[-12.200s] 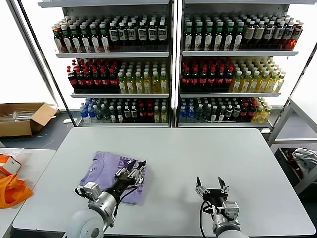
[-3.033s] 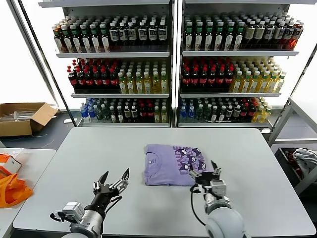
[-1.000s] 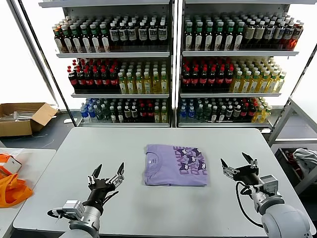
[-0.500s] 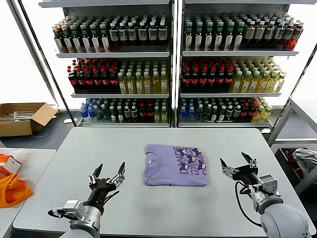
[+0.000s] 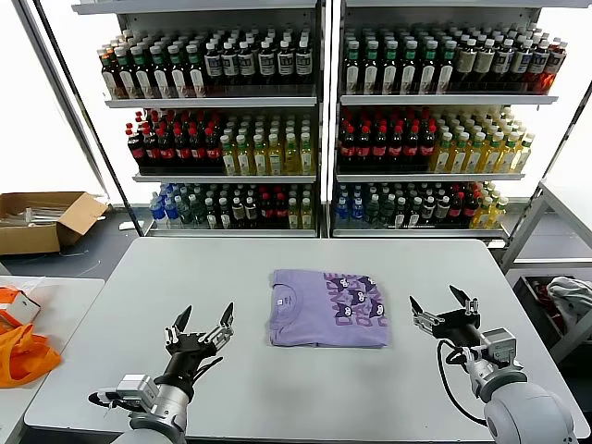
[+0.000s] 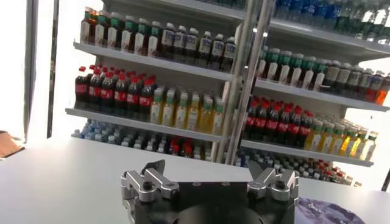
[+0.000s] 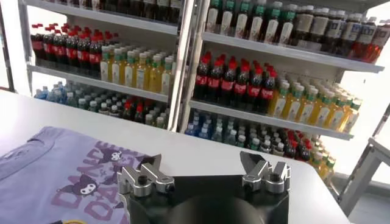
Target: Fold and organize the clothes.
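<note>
Head view, T-shirt: the folded lavender T-shirt (image 5: 328, 308) lies flat in the middle of the grey table (image 5: 305, 264), a little toward the right edge, dark print facing up.
Head view, left gripper: the left gripper (image 5: 199, 332) hovers near the table's front-left part, jaws spread, holding nothing, well apart from the shirt.
Head view, right gripper: the right gripper (image 5: 443, 308) hangs near the right edge, just beside the shirt's right side, jaws released and empty.
Head view, change: half a second earlier everything stood almost the same; the right gripper has barely shifted, and the shirt has not moved.
Head view, surroundings: bottle shelves (image 5: 319, 116) behind the table, an orange bag (image 5: 20, 354) on the side table at left.
Left wrist view: open fingers (image 6: 146, 180) over bare table, only a corner of the shirt (image 6: 323, 212) showing.
Right wrist view: spread fingers (image 7: 141, 175) with the shirt's print (image 7: 61, 176) close by, a detail the left wrist view lacks.
</note>
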`<action>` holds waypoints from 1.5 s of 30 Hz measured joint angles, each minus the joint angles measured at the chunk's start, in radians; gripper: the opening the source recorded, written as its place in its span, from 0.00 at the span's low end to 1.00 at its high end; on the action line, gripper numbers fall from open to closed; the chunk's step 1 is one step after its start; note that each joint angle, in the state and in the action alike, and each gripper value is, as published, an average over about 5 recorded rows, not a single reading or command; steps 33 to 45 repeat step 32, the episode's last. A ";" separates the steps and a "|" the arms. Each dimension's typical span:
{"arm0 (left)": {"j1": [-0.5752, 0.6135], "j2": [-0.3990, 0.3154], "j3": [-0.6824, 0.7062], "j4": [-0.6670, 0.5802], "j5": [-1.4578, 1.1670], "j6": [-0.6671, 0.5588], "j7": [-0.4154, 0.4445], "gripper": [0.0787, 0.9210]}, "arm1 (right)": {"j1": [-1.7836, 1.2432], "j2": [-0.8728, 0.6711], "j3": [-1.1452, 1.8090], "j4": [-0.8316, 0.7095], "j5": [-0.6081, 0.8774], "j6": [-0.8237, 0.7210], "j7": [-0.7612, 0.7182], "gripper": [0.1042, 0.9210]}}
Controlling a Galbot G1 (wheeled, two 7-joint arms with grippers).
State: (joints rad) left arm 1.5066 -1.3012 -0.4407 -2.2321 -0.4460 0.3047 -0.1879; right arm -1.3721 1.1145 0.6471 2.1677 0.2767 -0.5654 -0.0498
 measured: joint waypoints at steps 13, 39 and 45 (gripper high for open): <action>0.002 -0.003 -0.003 -0.010 0.022 -0.001 0.017 0.88 | -0.013 0.005 0.006 0.009 -0.002 -0.001 0.004 0.88; -0.003 0.001 -0.004 -0.008 0.053 0.023 0.057 0.88 | -0.010 0.005 0.007 0.008 -0.001 0.000 0.002 0.88; -0.003 0.001 -0.004 -0.008 0.053 0.023 0.057 0.88 | -0.010 0.005 0.007 0.008 -0.001 0.000 0.002 0.88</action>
